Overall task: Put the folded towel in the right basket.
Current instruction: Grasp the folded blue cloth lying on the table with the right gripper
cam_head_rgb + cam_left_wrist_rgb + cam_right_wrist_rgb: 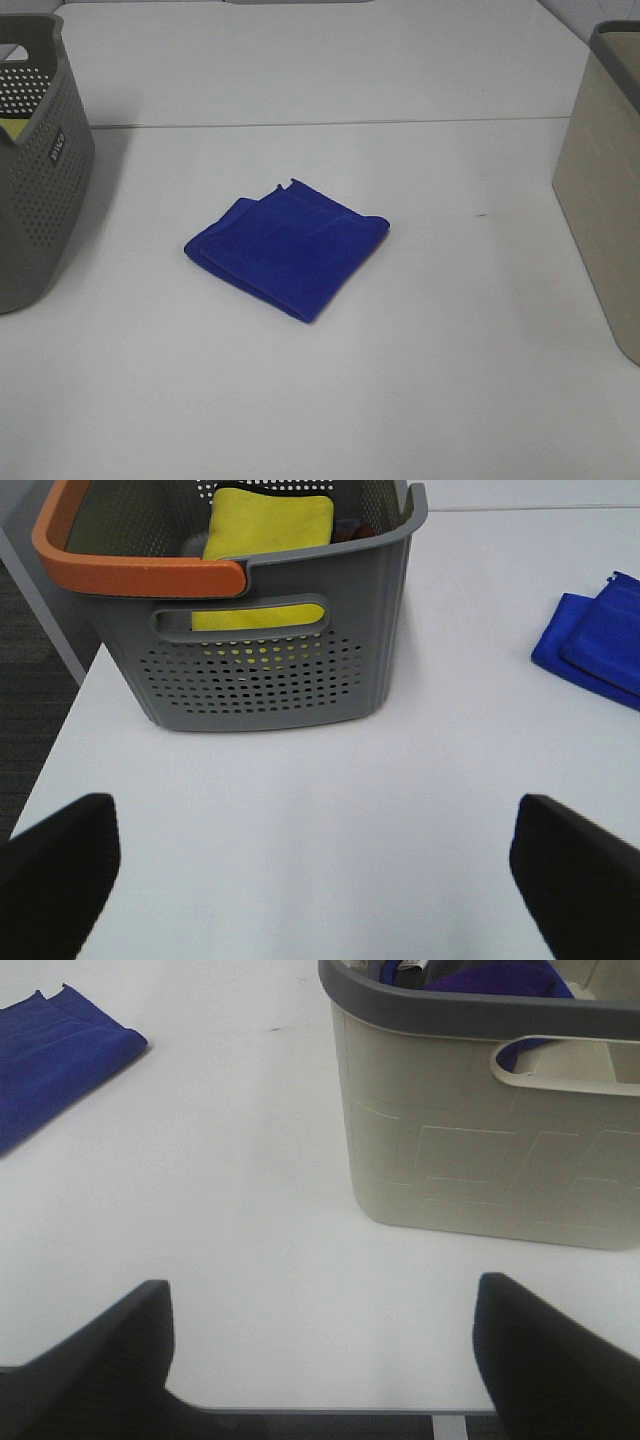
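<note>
– Exterior high shows neither arm. How do the pincers stand?

– The left pincer (315, 880) hangs high over the desk (420, 380), jaws spread wide with nothing between them, and its camera faces the left basket (260, 670). The right pincer (325, 1360) is less wide but just as bare. It hovers over the desk's near edge and looks toward the right basket (480, 1160).

– And the folded towel (285, 245)?

– It is blue and lies flat in the middle of the desk, turned like a diamond, between the two baskets and well apart from each.

– How much room is there around it?

– Bare desk on every side. The stretch from the towel to the right basket is open, apart from a small dark speck (483, 214). That basket is beige with solid walls and a dark rim, and blue-purple cloth (500, 978) shows inside. The left basket is grey and perforated, with an orange handle (130, 575) and a yellow cloth (270, 525) in it. It sits near the desk's left edge, with dark floor beyond.

– What about the surface?

– Smooth matte white, with a seam (330, 123) running across the far side.
</note>
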`<state>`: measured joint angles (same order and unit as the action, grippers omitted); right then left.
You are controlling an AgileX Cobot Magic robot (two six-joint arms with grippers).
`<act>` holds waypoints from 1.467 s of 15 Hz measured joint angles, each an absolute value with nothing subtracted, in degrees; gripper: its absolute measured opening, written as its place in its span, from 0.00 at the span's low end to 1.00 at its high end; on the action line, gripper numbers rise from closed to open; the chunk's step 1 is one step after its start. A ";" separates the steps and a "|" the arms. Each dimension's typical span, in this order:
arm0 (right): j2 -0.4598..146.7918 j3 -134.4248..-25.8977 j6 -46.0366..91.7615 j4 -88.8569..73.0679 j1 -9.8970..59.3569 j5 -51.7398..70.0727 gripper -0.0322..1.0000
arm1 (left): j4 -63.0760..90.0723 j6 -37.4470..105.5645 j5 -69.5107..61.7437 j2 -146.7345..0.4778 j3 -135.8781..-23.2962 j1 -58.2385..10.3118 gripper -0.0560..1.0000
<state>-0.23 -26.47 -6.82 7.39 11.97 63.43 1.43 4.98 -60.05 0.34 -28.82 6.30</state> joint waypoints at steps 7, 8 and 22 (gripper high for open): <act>5.67 -33.29 -7.10 0.00 11.97 45.21 0.79 | 1.43 4.98 -60.05 0.34 -28.82 6.30 0.99; 10.03 -35.41 -7.10 0.00 11.97 41.08 0.80 | 1.43 4.98 -60.05 0.34 -28.82 6.30 0.99; 84.86 -59.13 21.08 -44.23 11.97 32.43 0.79 | 1.43 4.98 -60.05 0.34 -28.82 6.30 0.99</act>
<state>84.86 -59.13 21.08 -44.23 11.97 32.43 1.43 4.98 -60.05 0.34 -28.82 6.30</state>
